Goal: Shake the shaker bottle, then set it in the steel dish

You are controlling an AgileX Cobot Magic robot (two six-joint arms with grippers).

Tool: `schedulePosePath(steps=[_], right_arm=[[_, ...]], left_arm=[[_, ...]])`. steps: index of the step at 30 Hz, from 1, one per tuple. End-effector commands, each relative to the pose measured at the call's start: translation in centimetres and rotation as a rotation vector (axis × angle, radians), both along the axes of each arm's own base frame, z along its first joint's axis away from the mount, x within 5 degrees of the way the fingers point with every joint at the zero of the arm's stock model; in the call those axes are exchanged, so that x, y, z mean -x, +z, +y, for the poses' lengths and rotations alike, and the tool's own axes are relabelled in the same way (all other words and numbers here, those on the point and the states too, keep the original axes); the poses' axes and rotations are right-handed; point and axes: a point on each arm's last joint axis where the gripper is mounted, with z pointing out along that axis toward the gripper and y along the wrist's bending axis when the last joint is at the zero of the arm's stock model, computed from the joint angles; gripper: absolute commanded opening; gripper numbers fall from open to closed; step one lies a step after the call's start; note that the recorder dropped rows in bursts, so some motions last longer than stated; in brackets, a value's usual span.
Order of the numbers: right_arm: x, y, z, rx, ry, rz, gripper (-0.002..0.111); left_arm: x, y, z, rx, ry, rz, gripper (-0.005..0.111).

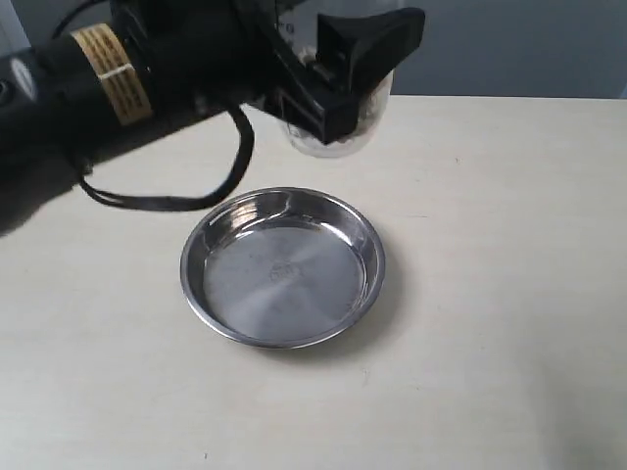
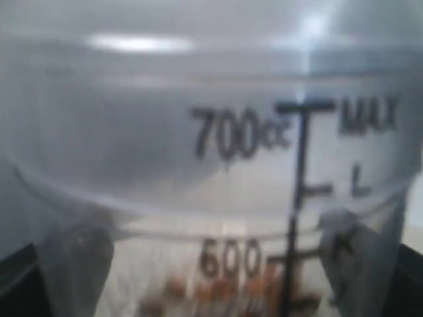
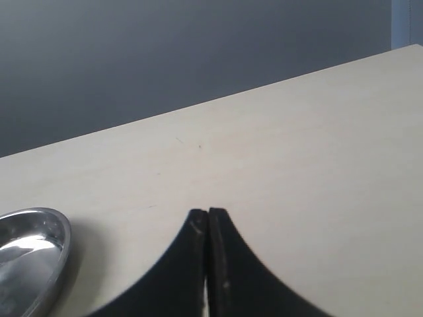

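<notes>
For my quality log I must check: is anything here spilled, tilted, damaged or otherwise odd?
Nothing stands out. The left gripper holds the shaker bottle, no granules lie on the table, and the steel dish sits flat and empty.

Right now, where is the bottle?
In the exterior view the bottle is at the top middle, clamped in the left gripper, just beyond the far rim of the steel dish and not in it.

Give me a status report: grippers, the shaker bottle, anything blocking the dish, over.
Left gripper shut on shaker bottle, not yet in steel dish. Right gripper shut, empty. Dish empty, nothing blocking.
</notes>
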Motion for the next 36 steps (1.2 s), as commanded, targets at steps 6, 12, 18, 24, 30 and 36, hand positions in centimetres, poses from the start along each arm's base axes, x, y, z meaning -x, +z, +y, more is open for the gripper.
schedulePosePath(steps=[6,12,18,24,30,36], right_arm=[[0.0,0.1,-0.1,0.005,-0.007,-0.014,-0.001],[0.0,0.1,-0.1,0.005,-0.007,-0.014,-0.001],[0.0,0.1,-0.1,0.005,-0.007,-0.014,-0.001],[0.0,0.1,-0.1,0.005,-0.007,-0.014,-0.001],[0.0,0.1,-0.1,0.005,-0.007,-0.014,-0.001],[0.0,0.1,-0.1,0.005,-0.007,-0.014,-0.001]], left_arm=[[0.9,0.5,-0.4,0.046,-0.032,-0.054,0.0],[-0.5,-7.0,0.4,-0.142,0.069,0.189,0.0],[-1.1,-7.8,0.4,-0.037,0.045,0.201,0.0],[1.0,0.3,1.9,0.026,0.044,-0.026,0.0],[-0.8,-9.6,2.2,-0.065,0.173,0.244,0.0],[1.9,2.5,2.7,0.095,0.043,-0.133,0.0]])
